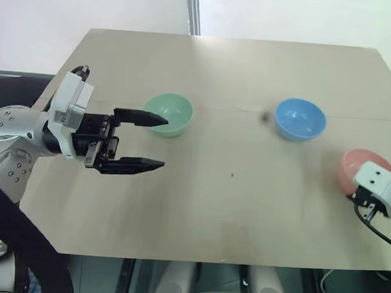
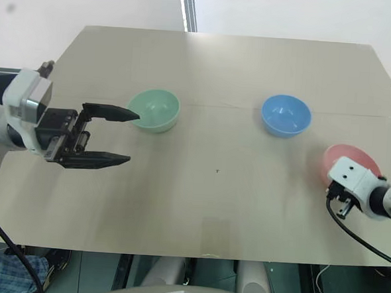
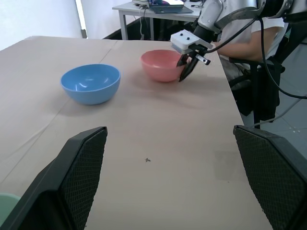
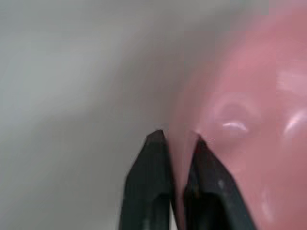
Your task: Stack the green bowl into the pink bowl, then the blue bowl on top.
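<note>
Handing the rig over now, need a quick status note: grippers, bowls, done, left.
Left gripper: open, empty, one finger over the green bowl.
Right gripper: shut on the pink bowl rim, at the table's right edge.
Blue bowl: standing alone between the other two.
Done: nothing stacked.
Left: green into pink, then blue on top.
</note>
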{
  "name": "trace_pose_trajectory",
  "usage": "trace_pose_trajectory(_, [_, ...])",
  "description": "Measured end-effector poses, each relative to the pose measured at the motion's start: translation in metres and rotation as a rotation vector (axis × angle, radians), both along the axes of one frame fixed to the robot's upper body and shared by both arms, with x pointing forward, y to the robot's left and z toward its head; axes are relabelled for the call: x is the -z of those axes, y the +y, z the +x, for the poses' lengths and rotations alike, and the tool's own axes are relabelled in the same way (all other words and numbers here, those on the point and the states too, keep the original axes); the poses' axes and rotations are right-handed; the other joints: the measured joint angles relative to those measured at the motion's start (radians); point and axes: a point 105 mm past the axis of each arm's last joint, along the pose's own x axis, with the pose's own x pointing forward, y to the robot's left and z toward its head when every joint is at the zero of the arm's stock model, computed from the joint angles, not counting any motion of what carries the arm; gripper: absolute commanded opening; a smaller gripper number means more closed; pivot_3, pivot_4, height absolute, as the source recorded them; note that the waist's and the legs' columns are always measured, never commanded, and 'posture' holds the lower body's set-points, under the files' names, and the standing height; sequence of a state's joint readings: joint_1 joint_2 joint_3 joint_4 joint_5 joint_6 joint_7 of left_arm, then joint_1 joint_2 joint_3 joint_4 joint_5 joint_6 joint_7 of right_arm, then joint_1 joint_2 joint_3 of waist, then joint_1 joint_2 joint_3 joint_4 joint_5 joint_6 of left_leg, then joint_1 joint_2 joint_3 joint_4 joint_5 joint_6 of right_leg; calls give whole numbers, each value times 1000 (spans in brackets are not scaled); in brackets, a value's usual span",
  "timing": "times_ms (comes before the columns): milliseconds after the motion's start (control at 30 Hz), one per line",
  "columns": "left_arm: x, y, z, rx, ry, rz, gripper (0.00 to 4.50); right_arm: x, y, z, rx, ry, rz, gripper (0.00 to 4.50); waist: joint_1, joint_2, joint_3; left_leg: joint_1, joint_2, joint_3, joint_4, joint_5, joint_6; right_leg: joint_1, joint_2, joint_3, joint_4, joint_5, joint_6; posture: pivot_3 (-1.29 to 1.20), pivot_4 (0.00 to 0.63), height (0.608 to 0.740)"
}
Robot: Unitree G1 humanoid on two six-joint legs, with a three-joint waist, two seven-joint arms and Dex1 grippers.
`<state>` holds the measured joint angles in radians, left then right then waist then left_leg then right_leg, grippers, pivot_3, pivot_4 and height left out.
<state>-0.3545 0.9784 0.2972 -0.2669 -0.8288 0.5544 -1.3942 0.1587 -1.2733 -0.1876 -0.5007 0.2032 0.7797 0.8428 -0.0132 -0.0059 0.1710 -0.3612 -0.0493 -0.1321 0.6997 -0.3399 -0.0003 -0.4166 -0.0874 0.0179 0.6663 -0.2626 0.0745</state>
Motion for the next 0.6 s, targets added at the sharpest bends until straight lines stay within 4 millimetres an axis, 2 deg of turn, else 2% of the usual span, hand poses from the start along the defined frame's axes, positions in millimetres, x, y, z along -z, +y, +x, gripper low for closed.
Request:
trace_pose_trajectory(167, [2,1,0,2,2,2,4465,3,3,-1,-47,22,-56,90,0,0,0,-1,0,-1,0,0,0,1,0,-1,-2,0,0,0,150,740])
trace_pose_trajectory(267, [1,1,0,2,-5,1,4465,-7,22,8,-128,-19,-49,90,-7,1,1,0,0,0,0,0,0,0,0,0,-2,0,0,0,150,740])
trace_pose_trajectory(300, [1,0,0,3,-8,5,4465,-20,37,14,-193,-73,-46,90,-10,3,2,0,1,0,0,0,0,0,0,0,-2,0,0,0,150,740])
trace_pose_trajectory(400, [2,0,3,6,-8,9,4465,-36,70,20,-330,-142,-31,90,-8,3,2,-1,1,-1,0,0,0,0,0,-2,-2,0,0,0,150,740])
trace_pose_trajectory(500, [3,1,5,11,-11,16,4465,-41,125,16,-559,-178,-2,90,-8,3,2,-3,1,-2,-1,0,0,-2,0,-2,-3,0,0,0,150,740])
trace_pose_trajectory(600, [3,2,8,13,-11,20,4465,-35,162,14,-698,-172,27,90,-8,2,1,-4,0,-2,0,0,0,-3,-1,-2,-3,0,0,0,150,740])
